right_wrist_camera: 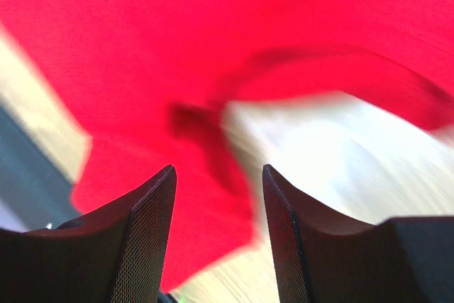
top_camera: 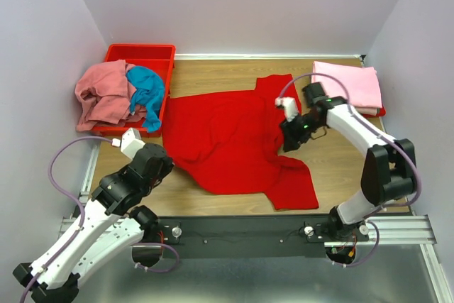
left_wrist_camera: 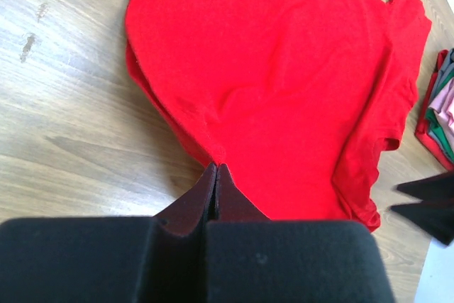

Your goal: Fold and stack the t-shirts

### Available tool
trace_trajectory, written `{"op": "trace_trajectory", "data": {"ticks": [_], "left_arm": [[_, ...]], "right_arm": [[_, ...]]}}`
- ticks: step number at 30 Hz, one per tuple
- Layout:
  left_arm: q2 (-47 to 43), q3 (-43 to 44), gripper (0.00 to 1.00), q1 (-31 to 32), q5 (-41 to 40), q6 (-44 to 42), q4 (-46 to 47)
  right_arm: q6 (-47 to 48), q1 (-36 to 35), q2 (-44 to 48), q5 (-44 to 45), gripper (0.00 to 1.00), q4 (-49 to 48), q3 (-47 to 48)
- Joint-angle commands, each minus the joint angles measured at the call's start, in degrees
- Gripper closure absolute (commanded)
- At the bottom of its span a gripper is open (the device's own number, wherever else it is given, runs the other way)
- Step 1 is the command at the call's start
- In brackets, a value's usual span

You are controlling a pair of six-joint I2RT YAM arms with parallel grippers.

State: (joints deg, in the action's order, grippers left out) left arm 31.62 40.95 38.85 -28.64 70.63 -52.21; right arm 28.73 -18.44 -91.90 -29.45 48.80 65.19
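Left end effector [left_wrist_camera: 215, 169] pinches red t-shirt [left_wrist_camera: 284, 69] edge | right end effector [right_wrist_camera: 218, 168] spread above

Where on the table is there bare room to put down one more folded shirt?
The table is bare at the far edge, between the bin and the pink stack, behind the red shirt. Another patch lies between that shirt and the right arm. The far left is crowded: shirts spill over the bin.

The t-shirt [top_camera: 227, 140] in the centre is bright red. At upper left the bin [top_camera: 145, 53] is red, with a salmon pink shirt [top_camera: 103, 94] and a teal shirt [top_camera: 147, 90].
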Motion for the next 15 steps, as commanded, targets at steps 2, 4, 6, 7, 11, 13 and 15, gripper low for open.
{"op": "trace_trajectory", "data": {"ticks": [2, 4, 6, 7, 11, 13, 15], "left_arm": [[0.99, 0.18, 1.0, -0.09, -0.18, -1.55, 1.84], [1.34, 0.27, 1.0, -0.18, -0.27, -1.9, 2.37], [1.34, 0.18, 1.0, -0.18, -0.18, -2.08, 2.46], [1.34, 0.1, 1.0, -0.18, -0.18, -2.08, 2.46], [0.64, -0.52, 1.0, -0.18, 0.08, -1.64, 2.63], [0.38, -0.87, 1.0, -0.18, 0.25, -1.46, 2.72], [0.72, -1.05, 1.0, -0.18, 0.52, -1.55, 3.25]], "right_arm": [[-4.11, 11.84, 0.94, 3.34, 0.42, -5.19, -0.5], [-5.87, 12.2, -1.09, 5.8, 0.43, -6.34, -0.24], [-7.98, 12.2, -4.33, 6.86, 0.43, -8.53, 0.9], [-8.77, 12.11, -5.39, 7.39, 0.43, -9.41, 1.51], [-10.8, 12.2, -11.01, 9.59, 0.44, -12.06, 5.64], [-11.33, 12.2, -14.26, 11.43, 0.46, -12.41, 7.57], [-11.33, 12.2, -16.46, 12.57, 0.46, -12.93, 8.63]]}}
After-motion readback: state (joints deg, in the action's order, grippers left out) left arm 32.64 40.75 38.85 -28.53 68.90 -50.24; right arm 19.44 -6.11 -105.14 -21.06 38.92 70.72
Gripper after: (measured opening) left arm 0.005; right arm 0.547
